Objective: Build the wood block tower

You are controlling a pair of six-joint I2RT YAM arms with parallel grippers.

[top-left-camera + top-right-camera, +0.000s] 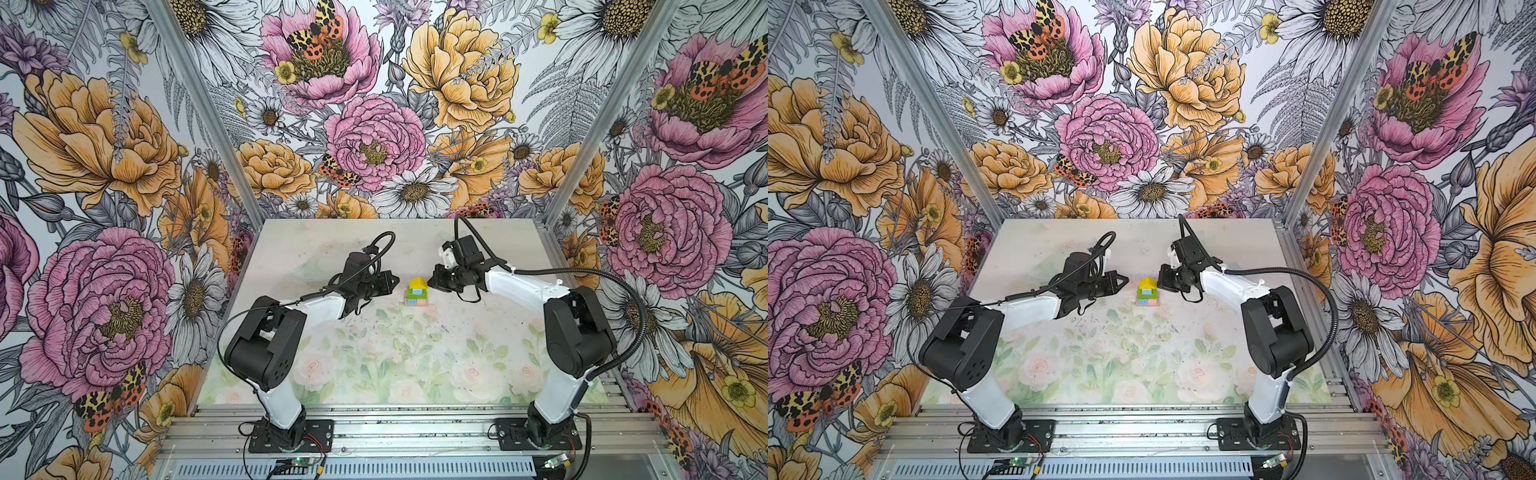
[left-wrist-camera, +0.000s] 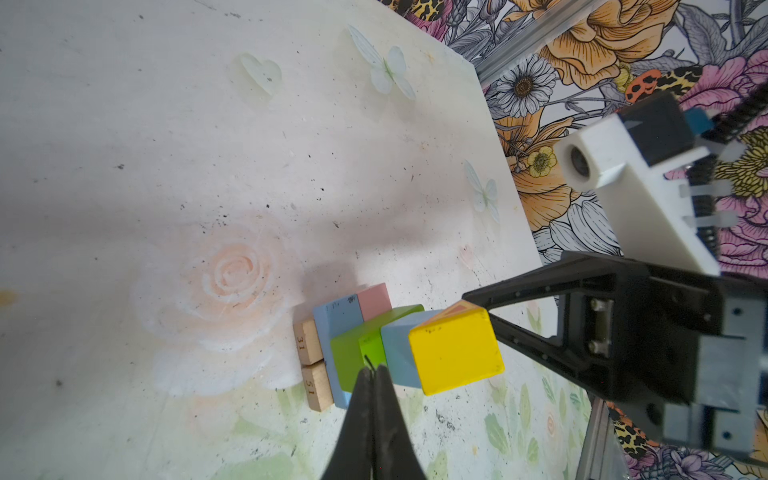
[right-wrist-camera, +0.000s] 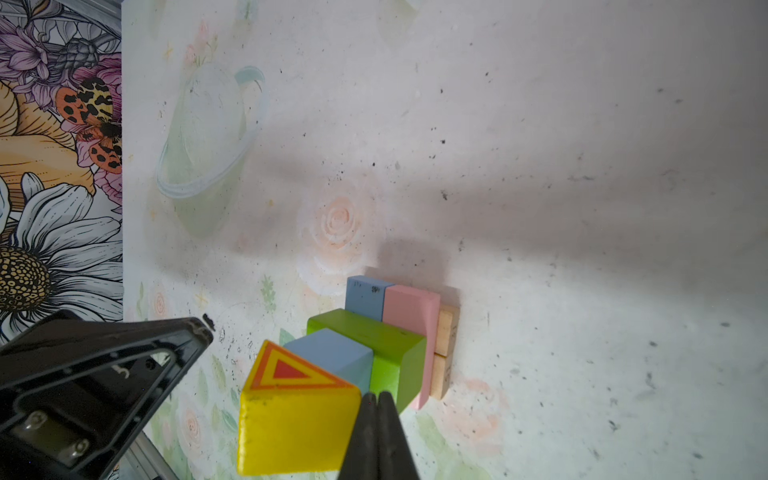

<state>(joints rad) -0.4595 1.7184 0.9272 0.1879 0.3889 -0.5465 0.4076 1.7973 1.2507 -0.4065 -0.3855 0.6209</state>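
the tower [image 1: 417,293] stands (yellow roof [image 1: 418,283] on top) between left gripper [image 1: 397,285] and right gripper [image 1: 431,284], both closed, empty.

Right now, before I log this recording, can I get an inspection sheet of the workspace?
Surface: table, faded floral print, dark specks.
Job's things: tower upright: tan planks, blue brick, pink brick, green brick, blue cube, yellow roof on top.
Clutter: nothing seen.
Grippers: left gripper and right gripper shut, empty, flanking the tower; right tip very near the roof.
Cables: cable loop at the left wrist, conduit along the right arm, both away from the tower.
Surroundings: floral wallpaper, aluminium rails.
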